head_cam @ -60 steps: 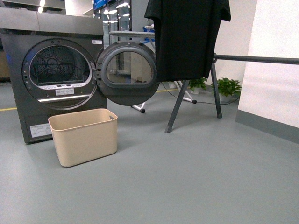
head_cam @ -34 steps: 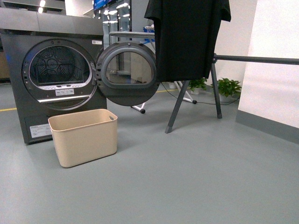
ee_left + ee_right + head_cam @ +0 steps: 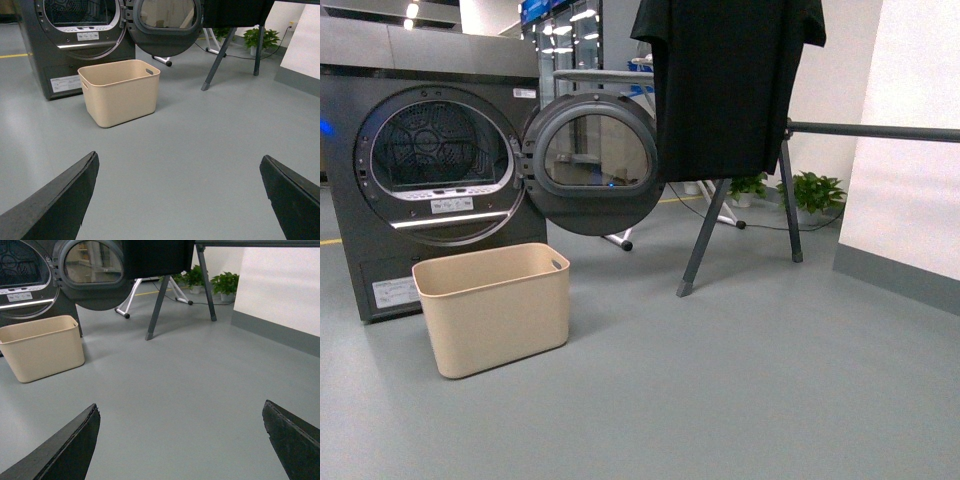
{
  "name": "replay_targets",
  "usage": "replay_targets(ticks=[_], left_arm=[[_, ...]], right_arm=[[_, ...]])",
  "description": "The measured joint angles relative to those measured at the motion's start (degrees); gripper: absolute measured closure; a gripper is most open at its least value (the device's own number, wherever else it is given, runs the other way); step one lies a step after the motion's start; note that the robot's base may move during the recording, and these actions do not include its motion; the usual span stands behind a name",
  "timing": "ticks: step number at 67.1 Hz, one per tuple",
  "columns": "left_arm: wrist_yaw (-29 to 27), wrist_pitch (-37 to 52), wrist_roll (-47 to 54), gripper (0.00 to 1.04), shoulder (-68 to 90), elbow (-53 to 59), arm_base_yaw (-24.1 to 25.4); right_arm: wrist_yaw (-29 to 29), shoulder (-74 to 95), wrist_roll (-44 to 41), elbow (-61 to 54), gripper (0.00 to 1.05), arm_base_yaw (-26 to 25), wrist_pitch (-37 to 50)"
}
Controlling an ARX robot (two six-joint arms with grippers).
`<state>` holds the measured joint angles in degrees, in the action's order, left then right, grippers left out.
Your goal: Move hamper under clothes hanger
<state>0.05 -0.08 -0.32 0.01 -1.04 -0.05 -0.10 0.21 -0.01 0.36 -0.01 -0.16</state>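
The beige hamper (image 3: 492, 308) stands empty on the grey floor in front of the dark grey drum-door machine (image 3: 430, 170), left of the clothes hanger (image 3: 785, 190). The hanger's bar (image 3: 875, 130) runs to the right, and a black shirt (image 3: 730, 85) hangs at its left end. The hamper also shows in the left wrist view (image 3: 120, 91) and the right wrist view (image 3: 42, 347). My left gripper (image 3: 179, 165) is open and empty, well short of the hamper. My right gripper (image 3: 181, 407) is open and empty over bare floor. Neither arm shows in the front view.
The machine's round door (image 3: 592, 165) stands open toward the hanger's slanted leg (image 3: 705, 235). A white-legged stand (image 3: 620, 238) is behind the door. Potted plants (image 3: 810, 190) sit by the white wall (image 3: 920, 200) at the right.
The front view has shifted: the hamper, machine and hanger now sit slightly lower and closer, the hamper a little further left.
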Motion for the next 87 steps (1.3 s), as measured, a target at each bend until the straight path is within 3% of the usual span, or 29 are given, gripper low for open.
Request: replay_targets(ticks=[87], left_arm=[[-0.04,-0.04,0.00,0.07,0.04,0.00,0.00]], right_arm=[[0.02,0.00,0.00,0.00,0.08,-0.02,0.00]])
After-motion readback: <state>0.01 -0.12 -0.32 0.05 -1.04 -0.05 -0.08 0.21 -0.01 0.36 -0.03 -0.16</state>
